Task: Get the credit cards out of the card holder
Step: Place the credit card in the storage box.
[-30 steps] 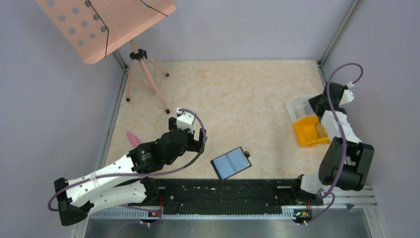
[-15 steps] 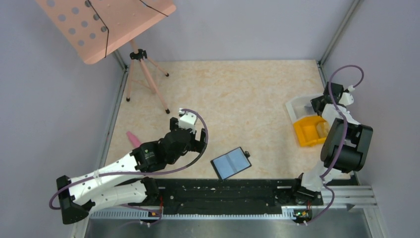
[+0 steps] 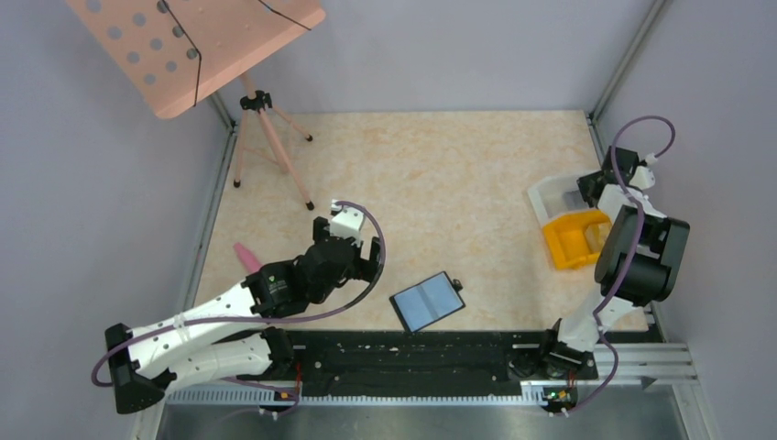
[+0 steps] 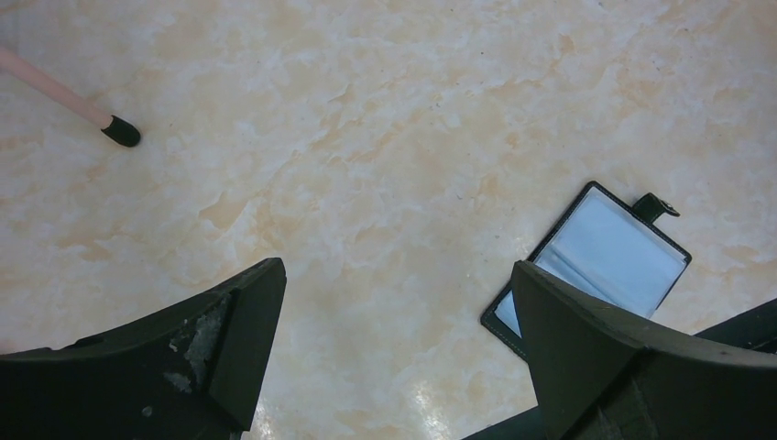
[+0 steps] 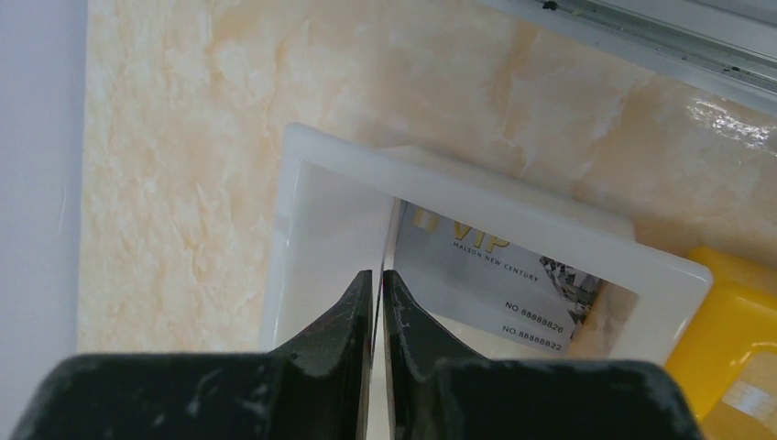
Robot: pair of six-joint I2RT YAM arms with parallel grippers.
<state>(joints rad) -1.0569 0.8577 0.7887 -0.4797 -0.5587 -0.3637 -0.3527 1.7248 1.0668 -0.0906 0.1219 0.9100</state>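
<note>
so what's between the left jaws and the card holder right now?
Nothing, just bare tabletop. The left wrist view shows it: the open left jaws hang over plain marble, with the card holder lying open just past them.

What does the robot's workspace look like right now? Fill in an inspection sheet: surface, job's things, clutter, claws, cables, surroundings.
Surface: beige marbled table, glossy.
Job's things: card holder lies open and flat near the front edge; a VIP card sits in the white tray.
Clutter: yellow bin beside the tray; pink object at the left edge.
Claws: left claw open, over bare table beside the card holder; right claw shut, over the tray.
Cables: a purple cable loops along each arm.
Surroundings: pink music stand on a tripod, far left; grey walls.
</note>
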